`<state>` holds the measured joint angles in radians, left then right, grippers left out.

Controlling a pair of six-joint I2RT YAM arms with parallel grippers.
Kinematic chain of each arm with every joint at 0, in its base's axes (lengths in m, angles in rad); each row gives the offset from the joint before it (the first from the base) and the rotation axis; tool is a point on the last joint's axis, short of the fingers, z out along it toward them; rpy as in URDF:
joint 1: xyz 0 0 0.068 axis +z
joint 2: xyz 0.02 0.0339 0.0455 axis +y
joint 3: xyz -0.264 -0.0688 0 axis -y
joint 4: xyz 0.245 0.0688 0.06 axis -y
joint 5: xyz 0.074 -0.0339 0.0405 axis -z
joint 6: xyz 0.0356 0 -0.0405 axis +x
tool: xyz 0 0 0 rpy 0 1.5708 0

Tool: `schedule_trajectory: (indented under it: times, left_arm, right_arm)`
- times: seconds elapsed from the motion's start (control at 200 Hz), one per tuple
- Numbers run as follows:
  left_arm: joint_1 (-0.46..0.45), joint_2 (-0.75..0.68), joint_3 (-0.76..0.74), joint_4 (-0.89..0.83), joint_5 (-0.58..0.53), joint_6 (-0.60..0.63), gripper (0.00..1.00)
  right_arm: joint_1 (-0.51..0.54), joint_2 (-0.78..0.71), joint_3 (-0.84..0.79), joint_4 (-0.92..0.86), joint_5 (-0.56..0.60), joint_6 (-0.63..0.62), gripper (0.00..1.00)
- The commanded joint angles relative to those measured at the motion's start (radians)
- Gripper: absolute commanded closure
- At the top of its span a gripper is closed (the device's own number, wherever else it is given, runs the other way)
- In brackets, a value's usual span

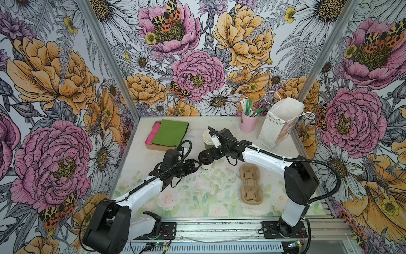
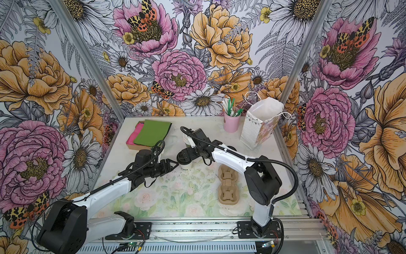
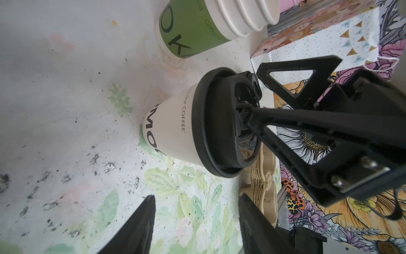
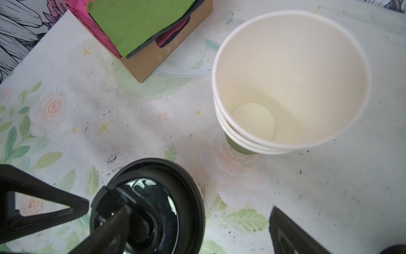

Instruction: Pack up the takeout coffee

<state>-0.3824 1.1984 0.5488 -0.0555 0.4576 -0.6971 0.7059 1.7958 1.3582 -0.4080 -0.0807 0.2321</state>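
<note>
On the table, well short of the bag, the coffee stands upright by the carrier. My right gripper gapes, one finger inside the lid. My left gripper, half-spread and empty, sits at its rim. I fear either could tip it.

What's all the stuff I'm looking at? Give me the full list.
takeout coffee: one, white cup with black lid, upright mid-table
stack of paper cups: one stack, white and green, lidless, just behind the coffee
napkin box: one, brown, green and pink napkins on top, back left
pink holder: one, holding green and white sticks, at the back
gift bag: one, white patterned, open, back right
cup carrier: brown, right of centre; maybe a stack, count unclear
table: one, pale floral cover
left claw: one, black, open, facing the coffee
right claw: one, black, open, one finger over the lid
</note>
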Motion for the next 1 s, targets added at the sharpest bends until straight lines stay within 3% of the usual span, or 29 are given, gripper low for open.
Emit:
schedule_trajectory:
  times: [0.0, 0.996]
  left_arm:
    - [-0.003, 0.021, -0.009, 0.083, 0.022, -0.018, 0.39]
    - [-0.017, 0.111, -0.022, 0.121, -0.012, -0.009, 0.42]
  right_arm:
    - [-0.003, 0.016, -0.008, -0.009, 0.033, 0.018, 0.01]
    - [0.009, 0.011, -0.105, -0.008, 0.046, 0.091, 0.01]
